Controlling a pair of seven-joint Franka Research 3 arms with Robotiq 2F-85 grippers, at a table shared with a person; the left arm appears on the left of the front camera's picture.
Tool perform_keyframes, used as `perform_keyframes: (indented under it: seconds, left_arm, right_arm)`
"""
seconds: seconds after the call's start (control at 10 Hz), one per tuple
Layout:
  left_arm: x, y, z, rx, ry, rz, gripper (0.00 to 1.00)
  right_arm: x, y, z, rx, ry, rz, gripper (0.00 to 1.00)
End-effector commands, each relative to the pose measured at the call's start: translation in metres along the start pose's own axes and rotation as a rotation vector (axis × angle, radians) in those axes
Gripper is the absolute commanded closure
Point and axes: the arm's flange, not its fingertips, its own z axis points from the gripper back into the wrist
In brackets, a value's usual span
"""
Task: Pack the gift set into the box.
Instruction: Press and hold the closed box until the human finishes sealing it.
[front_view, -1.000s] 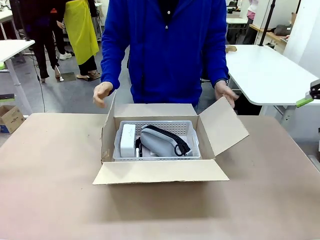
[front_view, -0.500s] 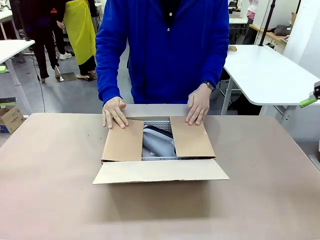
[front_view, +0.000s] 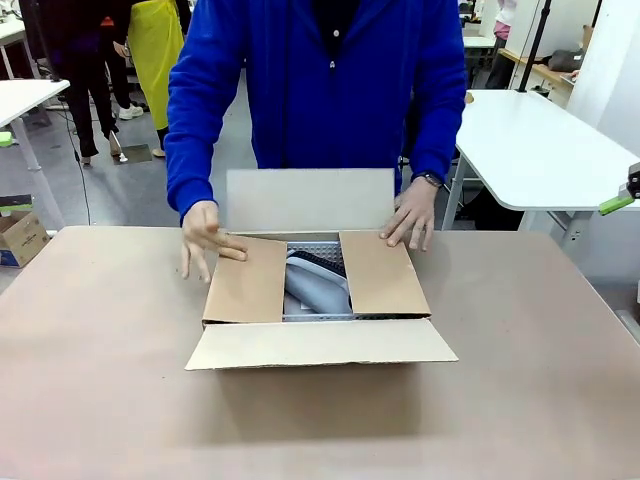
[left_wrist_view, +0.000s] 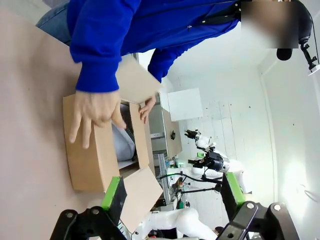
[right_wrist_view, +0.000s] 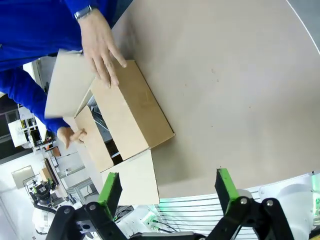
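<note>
Carton (front_view: 247, 282) at the desk (front_view: 90, 350) centre: 9 and 3 o'clock flaps folded in, 12 o'clock flap upright, 6 o'clock flap splayed outward, grey pouch (front_view: 315, 290) inside, visible through the gap. A person's one hand (front_view: 205, 240) sits at its 10 o'clock corner, the other hand (front_view: 410, 215) at 2 o'clock. Left end effector (left_wrist_view: 172, 186) and right end effector (right_wrist_view: 167, 181): fingers spread.

Side flaps (front_view: 247, 280) cover most of basket-tray (front_view: 316, 244); grey pouch (front_view: 318, 290) only partly visible in gap between them.

Bright, even indoor light falls from overhead. On the tabletop (front_view: 100, 350) there is only a soft shadow, in front of the carton (front_view: 320, 343). In the front view one hand (front_view: 205, 240) is slightly smeared. Both wrist views bend strongly at the edges, and the left one's white wall (left_wrist_view: 295, 125) is washed out.
</note>
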Motion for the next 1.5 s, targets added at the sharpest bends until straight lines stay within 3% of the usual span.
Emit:
perform_keyframes:
  seconds: [0.0,1.4]
  left_arm:
    - [-0.0018,-0.0019,0.0017,-0.003,0.005,0.0,0.0]
    - [-0.0018,-0.0019,0.0017,-0.003,0.005,0.0,0.0]
  right_arm:
    - [0.0012,-0.0021,-0.0019,0.026,-0.005,0.011,0.0]
    - [0.0012,-0.0021,-0.0019,0.026,-0.005,0.011,0.0]
